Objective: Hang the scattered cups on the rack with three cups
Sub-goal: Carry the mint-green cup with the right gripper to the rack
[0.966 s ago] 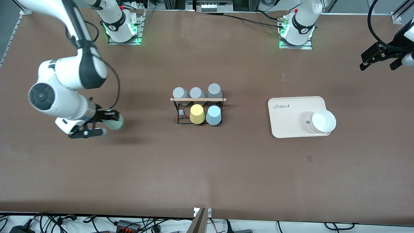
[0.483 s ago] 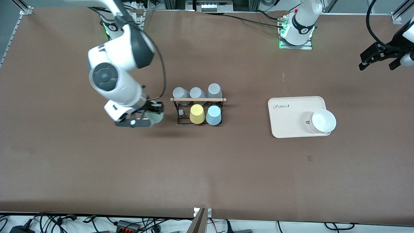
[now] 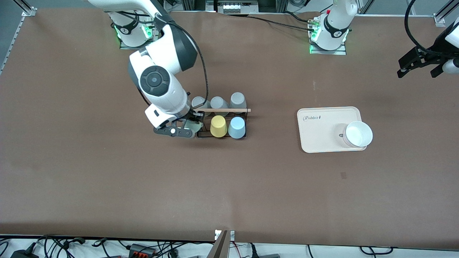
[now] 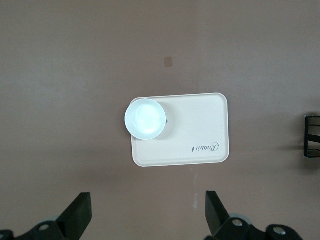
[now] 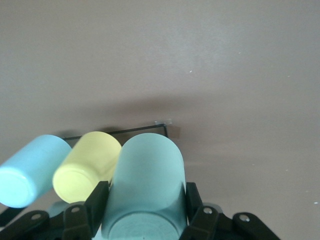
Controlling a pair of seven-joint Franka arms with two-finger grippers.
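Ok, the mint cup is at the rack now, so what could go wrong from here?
The right gripper holds the mint green cup tight beside the yellow cup, so lowering it could knock that cup off the rack. The empty peg is hidden under the gripper, so the cup may miss it.

Front view: high camera, looks steeply down across the whole counter [image 3: 229, 186] toward both arm bases. Left wrist view: high up, faces straight down over the beige tray [image 4: 200, 125] and white cup [image 4: 145, 118], own claw fingertips [image 4: 80, 212] at frame edge; shares tray, white cup and an edge of the rack [image 4: 312, 137] with front view. Right wrist view: very close, low, along the mint cup [image 5: 145, 190]; shares yellow cup [image 5: 87, 167], blue cup [image 5: 32, 170] with front view.
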